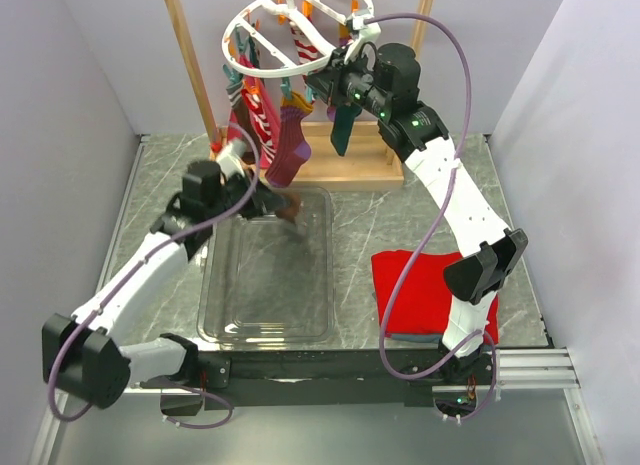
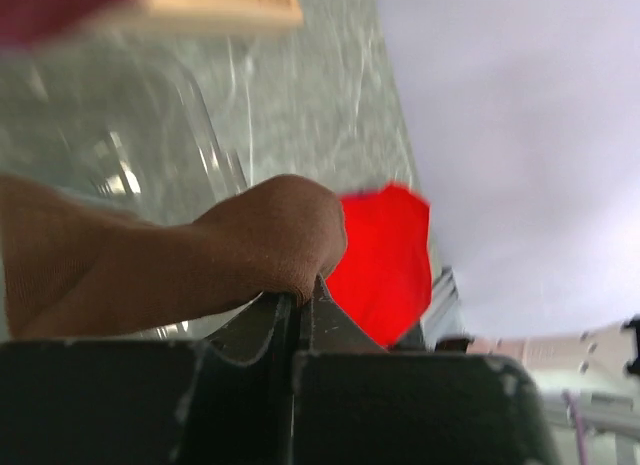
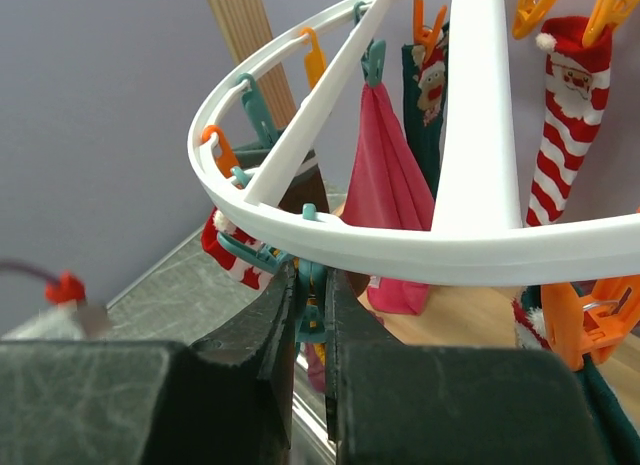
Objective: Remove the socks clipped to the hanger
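Unclipping is being done: right tool (image 3: 310, 285) clamped on teal clip (image 3: 313, 313), left tool (image 2: 303, 293) clamped on brown sock (image 2: 180, 260) over tray (image 1: 205, 320); dropping that sock is probably called for next.

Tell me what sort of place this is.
Probably a robot lab test cell: plain pale walls box in a marble-patterned table, where a round clip hanger of socks stands behind a clear bin.

Left arm (image 1: 140, 275) and right arm (image 1: 462, 200): white shells, black joints, a purple cable (image 1: 462, 60) looping each; green lights (image 1: 383, 113) at one o'clock; right gripper (image 3: 310, 285) black.
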